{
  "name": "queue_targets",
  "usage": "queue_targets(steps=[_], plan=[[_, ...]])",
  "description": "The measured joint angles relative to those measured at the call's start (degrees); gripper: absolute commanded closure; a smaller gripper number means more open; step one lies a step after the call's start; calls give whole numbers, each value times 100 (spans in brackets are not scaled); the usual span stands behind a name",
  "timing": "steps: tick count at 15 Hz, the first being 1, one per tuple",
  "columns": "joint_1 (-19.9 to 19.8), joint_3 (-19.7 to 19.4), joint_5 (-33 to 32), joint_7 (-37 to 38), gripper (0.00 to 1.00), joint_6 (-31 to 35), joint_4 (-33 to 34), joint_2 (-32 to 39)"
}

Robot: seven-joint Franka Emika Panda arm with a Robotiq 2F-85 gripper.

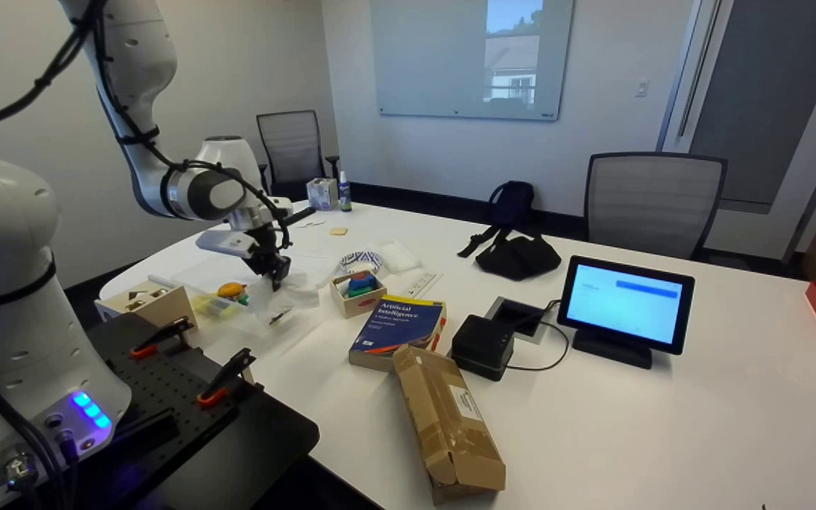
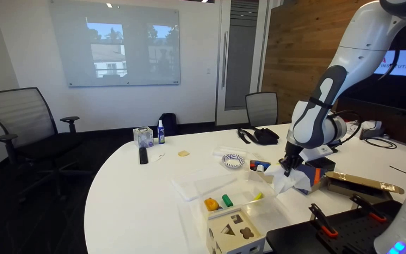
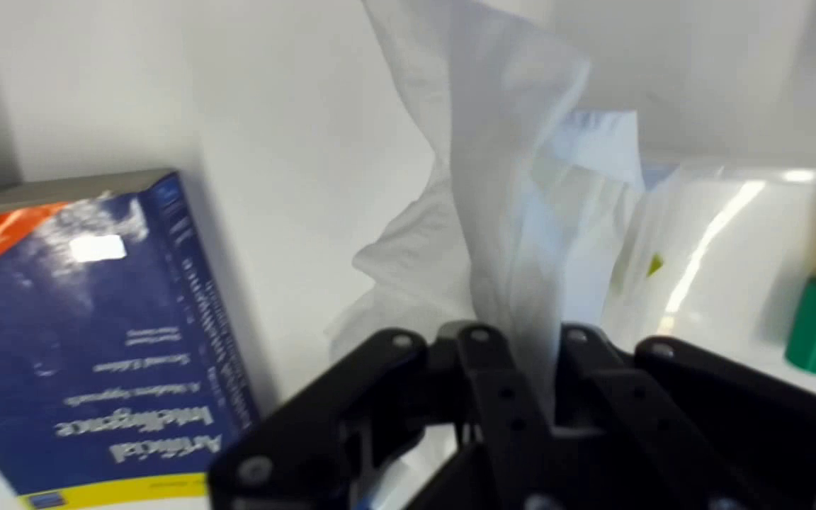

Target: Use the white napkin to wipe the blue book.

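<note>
Pinching the crumpled white napkin [image 3: 493, 180], the gripper [image 3: 530, 336] shows in the wrist view; the blue book [image 3: 96, 333] lies face up to the left, apart from the napkin. In an exterior view, the book rests on the white table [image 1: 613, 425], just beside a brown package [image 1: 443, 421]. In an exterior view, the napkin partly hides the book; a wooden box [image 2: 237, 227] stands in the foreground.
</note>
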Motion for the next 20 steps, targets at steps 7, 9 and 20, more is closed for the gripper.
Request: queue_targets(steps=[7,9,20], plan=[[-60,-954,-22,642,98,198,885,565],[179,-1355,30,889,98,532,1142,1008],[-235,-943,1792,993,98,1602,3226,3713]])
